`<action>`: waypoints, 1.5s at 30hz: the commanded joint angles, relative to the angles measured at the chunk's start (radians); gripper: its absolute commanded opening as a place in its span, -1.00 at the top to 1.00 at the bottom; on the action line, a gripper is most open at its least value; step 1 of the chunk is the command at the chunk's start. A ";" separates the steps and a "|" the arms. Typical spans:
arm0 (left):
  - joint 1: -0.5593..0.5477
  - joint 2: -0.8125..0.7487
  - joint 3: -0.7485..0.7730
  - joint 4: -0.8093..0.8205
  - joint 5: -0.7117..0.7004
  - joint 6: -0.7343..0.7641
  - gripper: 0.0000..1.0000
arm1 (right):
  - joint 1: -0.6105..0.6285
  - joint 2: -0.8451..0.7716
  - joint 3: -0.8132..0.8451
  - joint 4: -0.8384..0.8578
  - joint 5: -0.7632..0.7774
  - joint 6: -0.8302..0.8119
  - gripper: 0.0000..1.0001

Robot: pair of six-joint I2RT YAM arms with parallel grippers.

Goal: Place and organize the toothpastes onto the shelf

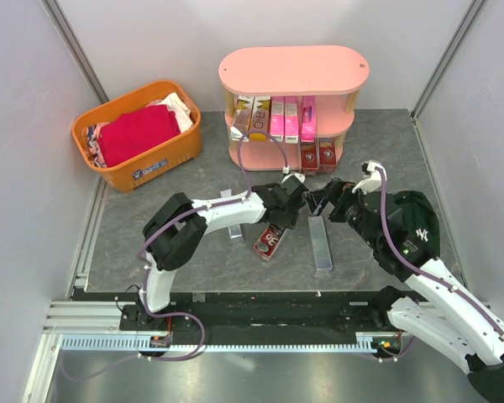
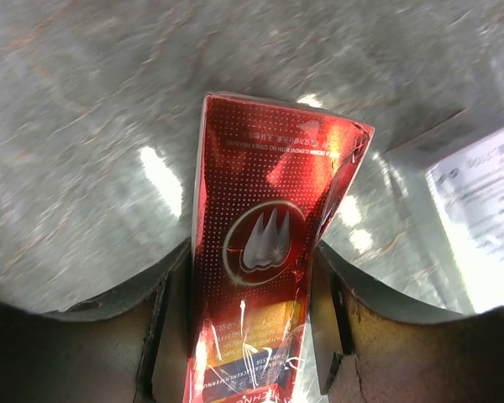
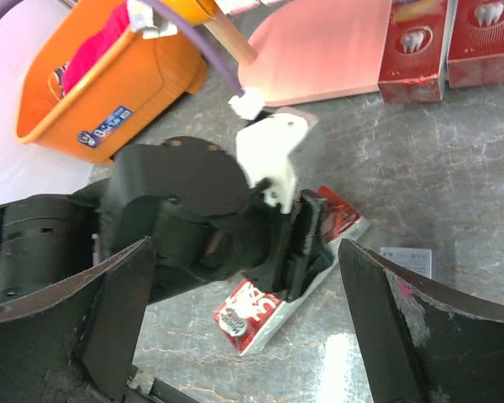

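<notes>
A dark red toothpaste carton (image 1: 269, 243) lies on the grey table. My left gripper (image 1: 280, 218) is shut on its far end; the wrist view shows the carton (image 2: 260, 210) pinched between both fingers, still resting on the table. My right gripper (image 1: 323, 201) is open and empty, hovering just right of the left one. A silver-grey carton (image 1: 320, 242) lies flat beside the red one. The pink shelf (image 1: 294, 69) stands behind. Its middle tier holds yellow-gold (image 1: 252, 117) and pink cartons (image 1: 291, 119); its bottom tier holds dark red ones (image 1: 317, 155).
An orange basket (image 1: 164, 159) with red cloth sits at the back left. Another silver carton (image 1: 233, 228) lies partly under my left arm. A dark cap (image 1: 416, 222) rests by my right arm. Grey walls close in the table on three sides.
</notes>
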 commanded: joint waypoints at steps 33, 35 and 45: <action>0.623 -0.795 -0.901 1.255 0.431 -0.958 0.09 | 0.501 0.396 0.119 0.321 0.266 -0.163 -0.96; 0.631 -0.777 -0.909 1.288 0.448 -0.992 0.09 | 0.524 0.421 0.122 0.333 0.297 -0.178 -0.96; 0.634 -0.706 -0.935 1.415 0.511 -1.059 0.09 | 0.583 0.560 0.152 0.445 0.478 -0.261 -0.93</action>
